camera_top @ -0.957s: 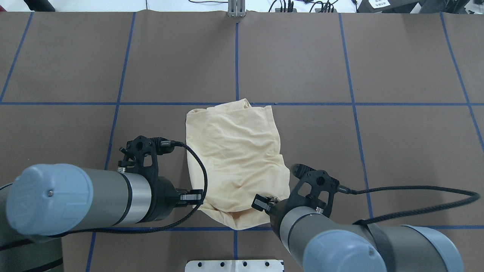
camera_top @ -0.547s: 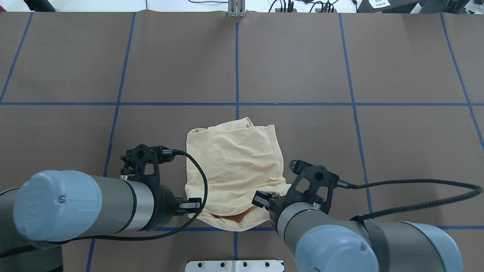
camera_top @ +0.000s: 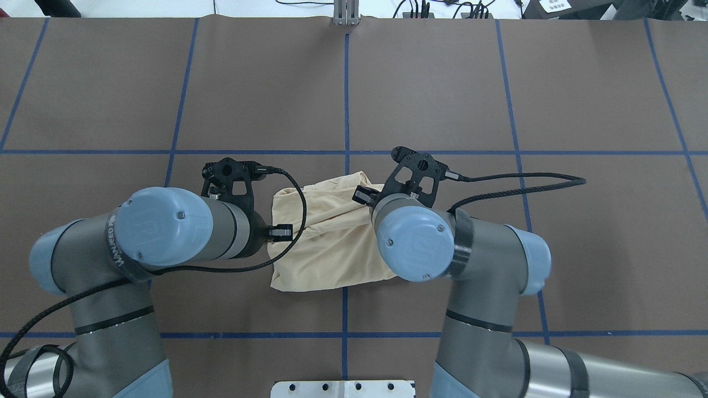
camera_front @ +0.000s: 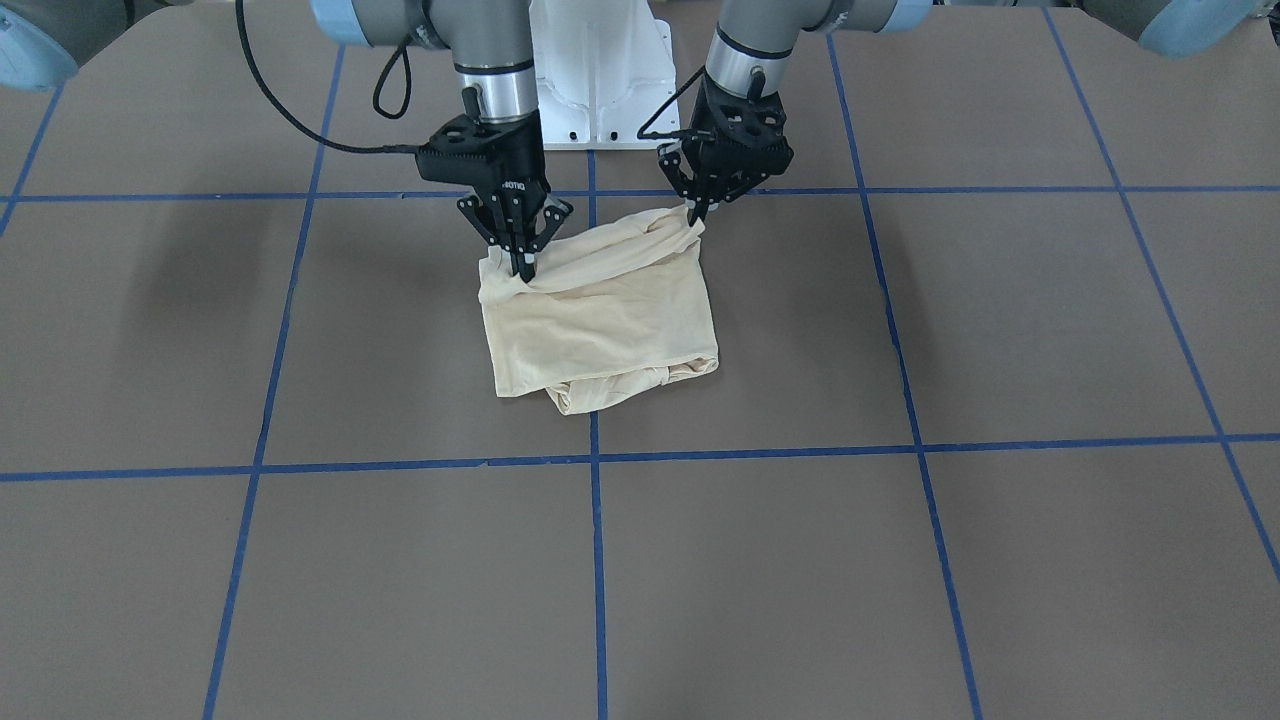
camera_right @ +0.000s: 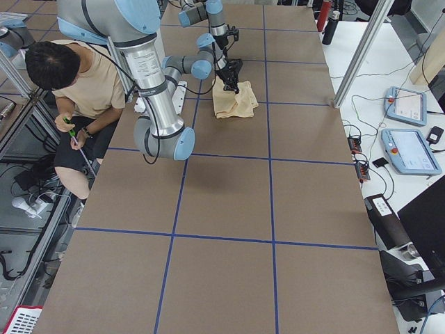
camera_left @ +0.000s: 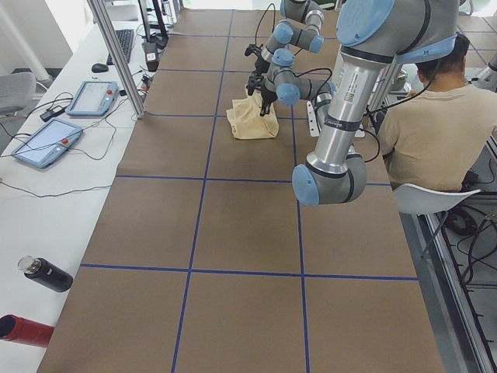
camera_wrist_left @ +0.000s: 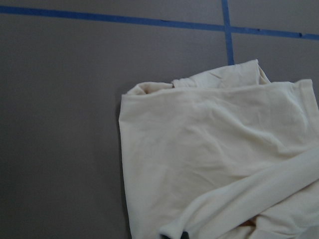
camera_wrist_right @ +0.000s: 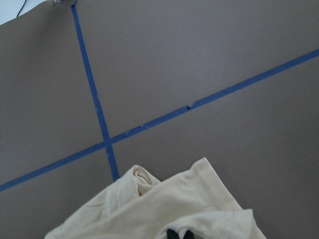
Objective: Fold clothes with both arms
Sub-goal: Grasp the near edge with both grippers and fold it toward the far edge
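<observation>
Left gripper [camera_front: 697, 212] is clamping its fingers together on one corner of the cream-yellow shirt [camera_front: 600, 320], at the edge nearest the robot. The right gripper [camera_front: 523, 262] is pinching the other corner of that same edge, its fingers likewise closed on the cloth. Between the two grippers the held edge is hanging raised off the table [camera_front: 900, 560] in a slack band. The rest of the shirt is lying folded on the brown surface, its far edge bunching into a small roll. The shirt is sitting near the table's middle, straddling the blue tape line [camera_front: 597, 560] that is running away from the robot, and lying short of the cross line beyond it. In the overhead view the left arm [camera_top: 166, 226] and the right arm [camera_top: 420, 243] are bending in from either side and covering part of the cloth. A person in a beige top [camera_left: 435, 116] is sitting just off the table on the robot's side.
</observation>
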Controlling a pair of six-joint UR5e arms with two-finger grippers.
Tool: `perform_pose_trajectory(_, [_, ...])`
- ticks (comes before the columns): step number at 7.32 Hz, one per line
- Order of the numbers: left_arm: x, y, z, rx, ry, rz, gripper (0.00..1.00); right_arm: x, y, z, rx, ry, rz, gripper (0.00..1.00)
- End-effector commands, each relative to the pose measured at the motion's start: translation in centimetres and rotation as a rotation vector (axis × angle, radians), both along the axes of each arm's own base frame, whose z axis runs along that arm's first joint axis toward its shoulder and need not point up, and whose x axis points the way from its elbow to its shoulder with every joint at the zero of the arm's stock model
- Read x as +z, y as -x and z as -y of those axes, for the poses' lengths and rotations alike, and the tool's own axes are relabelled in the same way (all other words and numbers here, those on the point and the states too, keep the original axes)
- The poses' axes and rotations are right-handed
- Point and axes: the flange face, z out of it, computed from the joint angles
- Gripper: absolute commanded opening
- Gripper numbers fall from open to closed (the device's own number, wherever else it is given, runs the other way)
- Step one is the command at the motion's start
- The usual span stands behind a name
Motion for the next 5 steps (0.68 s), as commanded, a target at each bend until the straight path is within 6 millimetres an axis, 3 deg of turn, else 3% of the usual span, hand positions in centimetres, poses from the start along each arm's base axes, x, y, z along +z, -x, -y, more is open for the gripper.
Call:
perform_pose_trajectory(1, [0.8,-1.6,3.7,-0.033,-0.015,0.038,0.00,0.8,3.9,4.3,0.031,-0.001,-0.012,0.00])
perform_pose_trajectory(2, [0.7,-2.8,5.7,-0.051,-0.021,0.038,0.00,0.5,4.2,4.7,0.035,-0.005,-0.007,0.00])
perform_pose_trajectory(5, [2.8,-2.8,10.0,-0.074,-0.070,0.045,0.00,0.2,4.1,5.0,0.025,-0.021,-0.015,0.00])
